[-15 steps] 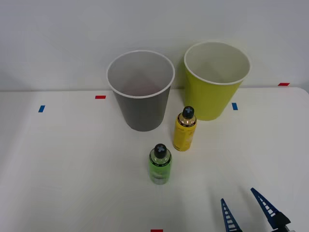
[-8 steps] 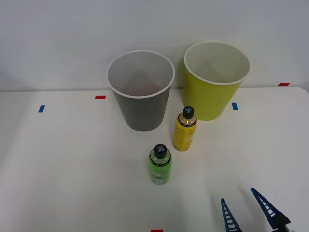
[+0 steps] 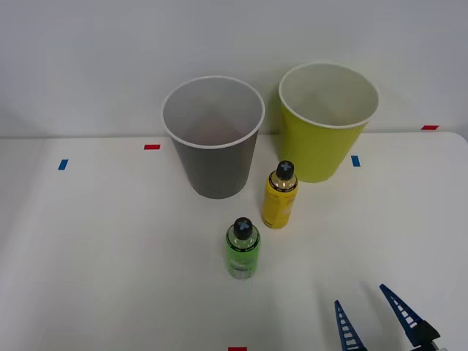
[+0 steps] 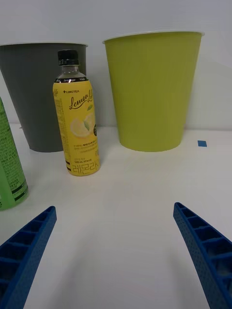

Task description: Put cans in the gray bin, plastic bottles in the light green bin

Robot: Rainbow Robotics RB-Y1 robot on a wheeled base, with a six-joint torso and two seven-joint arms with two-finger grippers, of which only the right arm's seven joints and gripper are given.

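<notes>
Right gripper hung wide open and empty low over the white table, well apart from the green bottle. That bottle stood upright before the gray bin, beside a yellow Lemon tea bottle; the light green bin stood behind.

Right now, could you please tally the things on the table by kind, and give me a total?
Bins: 2, the gray bin and the light green bin.
Bottles: 2, the green bottle and the yellow lemon-tea bottle, both upright.
Tape marks: 5, two red and two blue along the far side and one red at the near edge.
Total: 9.
</notes>
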